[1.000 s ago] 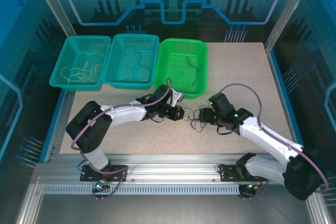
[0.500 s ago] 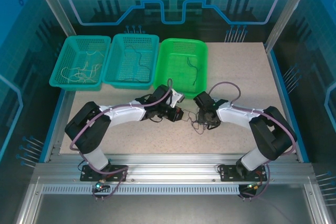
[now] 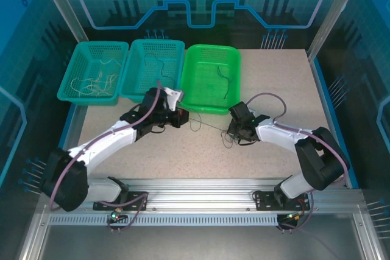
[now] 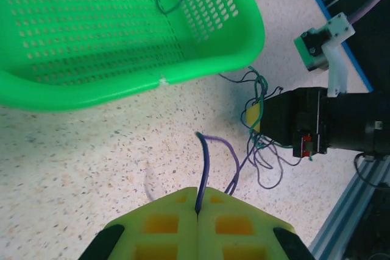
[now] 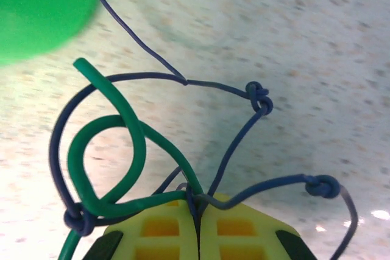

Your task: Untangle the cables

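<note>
Pinching a dark blue strand between pads pressed together, the left gripper [image 4: 198, 211] sits just in front of the near-left corner of the green basket [image 3: 210, 109]. The right gripper [image 5: 196, 208], in front of that basket's near-right corner, is clamped on the knotted cables [image 5: 152, 144], a tangle of dark blue and green wire on the speckled table [image 3: 274, 89], with one thin strand stretching between the two grippers. A few loose dark wires lie inside the green basket; just left of it stands a teal basket [image 3: 152, 42] with dark wires, and farther left another teal basket [image 3: 100, 45] with pale ones.
</note>
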Controlling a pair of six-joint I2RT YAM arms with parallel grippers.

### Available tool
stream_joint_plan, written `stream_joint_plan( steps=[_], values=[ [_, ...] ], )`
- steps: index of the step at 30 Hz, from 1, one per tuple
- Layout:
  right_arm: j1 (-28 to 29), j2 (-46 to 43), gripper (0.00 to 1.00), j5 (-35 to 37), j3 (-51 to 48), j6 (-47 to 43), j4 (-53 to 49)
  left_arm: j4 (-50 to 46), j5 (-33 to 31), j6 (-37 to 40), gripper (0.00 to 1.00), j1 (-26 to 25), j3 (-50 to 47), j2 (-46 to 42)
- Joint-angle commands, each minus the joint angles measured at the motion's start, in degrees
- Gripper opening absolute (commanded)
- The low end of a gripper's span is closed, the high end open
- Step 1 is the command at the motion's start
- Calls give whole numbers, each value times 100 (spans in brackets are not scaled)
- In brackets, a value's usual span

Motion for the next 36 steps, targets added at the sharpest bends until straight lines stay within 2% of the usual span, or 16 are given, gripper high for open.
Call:
stream_joint_plan(
  steps=[1,5,9,12,14,16,18,19,23,25,28,31,36],
  values=[
    [-355,-13,0,466,-213,109,-886,-131,-237,-283,0,849,98,-863],
    [-503,-167,0,482,-276,11,-1008,-333,-156,-484,0,1717,500,-1296],
    [-850,-270,2,224,-361,-71,-1133,-415,199,-729,0,2609,1026,-1307],
    [-1053,-375,8,-21,-469,-124,-1027,-406,326,-687,0,2771,1296,-1233],
    [-1064,-444,4,-156,-507,-253,-912,-284,553,-682,0,2767,1362,-1162],
    [-1051,-513,0,-370,-532,-454,-766,173,1179,-749,0,2743,1222,-1086],
    [-1017,-632,0,-659,-540,-754,-597,640,1745,-791,0,2534,939,-992],
    [-991,-702,0,-760,-544,-905,-554,779,1913,-630,3,2330,835,-962],
    [-847,-1253,0,-911,-480,-1532,-743,680,2026,800,29,1172,555,-834],
    [-807,-1624,0,-1016,-386,-1852,-911,969,2217,1395,37,806,328,-810],
    [-699,-2170,0,-1375,-145,-2452,-1011,1479,2100,2166,46,354,46,-824],
    [-535,-2475,0,-1623,211,-2954,-1168,1124,1970,2856,54,13,395,-547],
    [-403,-2481,0,-2048,907,-3292,-1396,488,2407,3879,70,-557,950,107]
  ],
)
